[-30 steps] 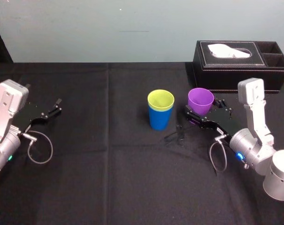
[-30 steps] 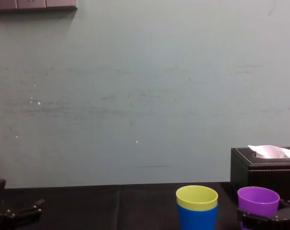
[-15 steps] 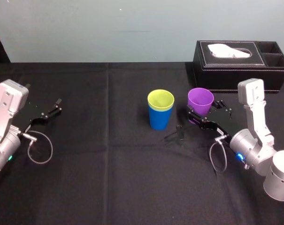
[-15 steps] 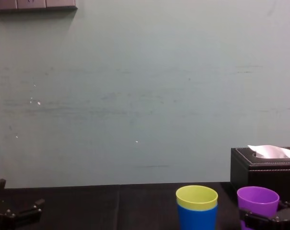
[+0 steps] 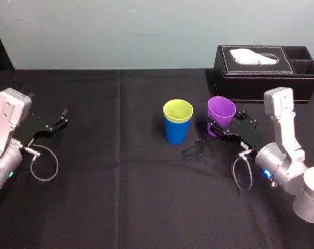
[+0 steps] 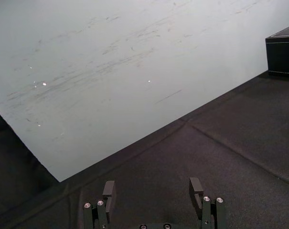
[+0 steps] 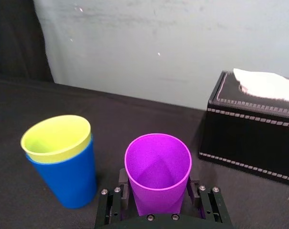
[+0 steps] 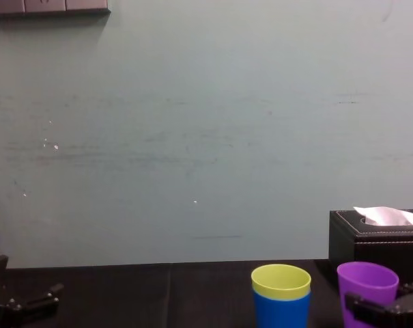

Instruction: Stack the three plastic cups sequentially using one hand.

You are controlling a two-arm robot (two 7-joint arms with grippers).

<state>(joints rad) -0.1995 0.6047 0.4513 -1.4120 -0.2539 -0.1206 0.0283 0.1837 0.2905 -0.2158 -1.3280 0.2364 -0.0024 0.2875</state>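
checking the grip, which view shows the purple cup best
Right wrist view: the purple cup is close, whole mouth visible, between the right gripper's fingers. Head view shows it smaller beside the blue cup; chest view cuts off its base. Left gripper parked left.

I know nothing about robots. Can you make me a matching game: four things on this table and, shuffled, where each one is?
Things:
1. yellow-green cup
2. blue cup
3. purple cup
4. tissue box

Places:
A. between the fingers of the right pincer
B. at the back right of the table
C. sitting inside another cup
D. standing on the table, holding another cup

Pairs: 1-C, 2-D, 3-A, 4-B.

The left pincer rests open at the table's left.
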